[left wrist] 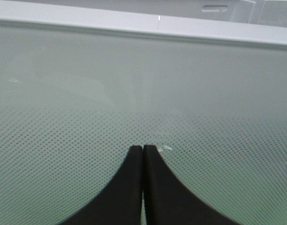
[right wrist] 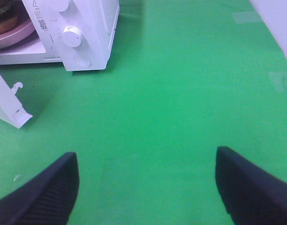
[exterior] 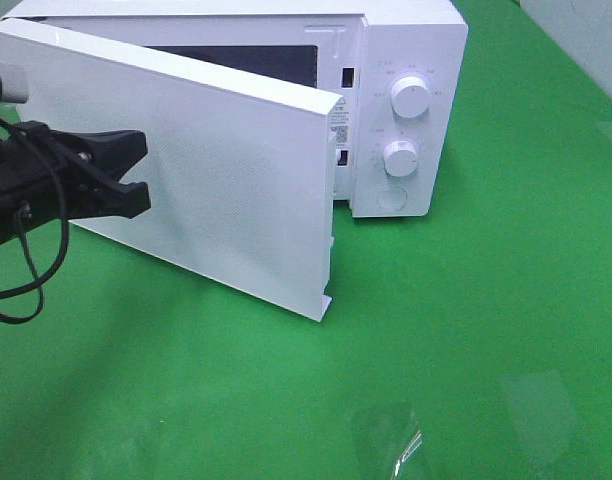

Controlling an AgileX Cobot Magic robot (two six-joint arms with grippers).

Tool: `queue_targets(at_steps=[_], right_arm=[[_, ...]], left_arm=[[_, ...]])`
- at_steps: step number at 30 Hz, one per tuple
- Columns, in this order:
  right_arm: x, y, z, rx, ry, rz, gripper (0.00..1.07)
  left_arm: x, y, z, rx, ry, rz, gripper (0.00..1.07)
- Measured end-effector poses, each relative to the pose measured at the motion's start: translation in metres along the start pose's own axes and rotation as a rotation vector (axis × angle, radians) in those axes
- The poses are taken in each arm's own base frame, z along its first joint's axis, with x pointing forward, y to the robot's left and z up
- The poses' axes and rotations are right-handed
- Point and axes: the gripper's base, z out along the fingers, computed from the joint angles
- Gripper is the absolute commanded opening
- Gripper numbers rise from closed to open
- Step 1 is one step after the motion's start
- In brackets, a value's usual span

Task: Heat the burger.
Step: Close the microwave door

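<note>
Well, from the high camera I see the white microwave [exterior: 411,45] on the green table [exterior: 486,350] with its door [exterior: 216,170] standing about half open. The left gripper [exterior: 136,175] is at the outer face of the door. The burger does not show here, because the door hides the chamber. From the left wrist camera the two black fingers [left wrist: 129,187] are clenched together on nothing. Their tips are at the dotted window, touching or just short of it; I cannot tell which. From the right wrist camera the right gripper [right wrist: 147,157] hangs released, jaws wide, above bare table. Far off I see the burger [right wrist: 3,14] on the pink plate [right wrist: 14,35] inside the microwave. I judge the step is closing the door. Next I must push it until it latches, then turn a knob [exterior: 400,157].
</note>
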Motion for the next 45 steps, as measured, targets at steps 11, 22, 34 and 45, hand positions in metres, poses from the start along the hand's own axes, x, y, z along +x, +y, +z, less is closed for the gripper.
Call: queue_targets(at_steps=[11,22,34,45], right_arm=[[0.000,0.000,0.000,0.000,0.000,0.000,0.76],[0.000,0.000,0.000,0.000,0.000,0.000,0.76],[0.000,0.000,0.000,0.000,0.000,0.000,0.76],[0.000,0.000,0.000,0.000,0.000,0.000,0.76]], left_arm=[[-0.004,-0.020,0.037,0.039,-0.002,0.015,0.00],[-0.014,-0.024,0.068,0.039,-0.034,0.021,0.00],[-0.023,-0.026,0.101,0.045,-0.051,0.029,0.00],[-0.025,-0.037,0.126,0.096,-0.049,0.074,0.00]])
